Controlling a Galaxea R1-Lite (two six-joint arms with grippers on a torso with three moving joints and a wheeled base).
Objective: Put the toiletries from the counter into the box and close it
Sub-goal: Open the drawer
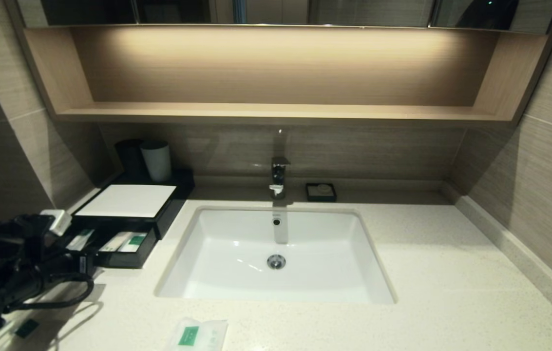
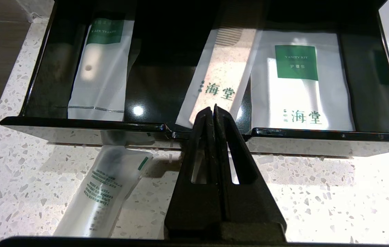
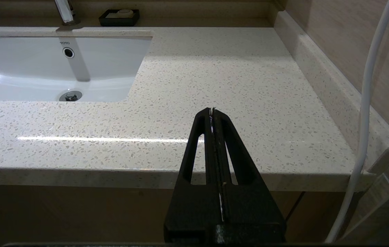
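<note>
The black box [image 1: 127,200] with a white top panel stands at the left of the counter [image 1: 451,273], its front drawer [image 1: 124,259] pulled out. In the left wrist view the drawer [image 2: 77,122] holds a long white packet with a green label [image 2: 101,68], a comb packet [image 2: 215,79] and a vanity-kit sachet [image 2: 297,85]. A clear-wrapped toothbrush packet [image 2: 101,195] lies on the counter just outside the drawer's front wall. My left gripper [image 2: 214,110] is shut and empty, its tips at the middle of that front wall; it also shows in the head view [image 1: 85,265]. A white sachet with a green square [image 1: 198,335] lies at the counter's near edge.
The white sink [image 1: 276,253] with its faucet [image 1: 278,178] is in the middle. A small black soap dish [image 1: 321,191] sits behind it. A grey cup [image 1: 156,160] stands behind the box. My right gripper [image 3: 212,110] is shut and empty, over the counter's right front edge.
</note>
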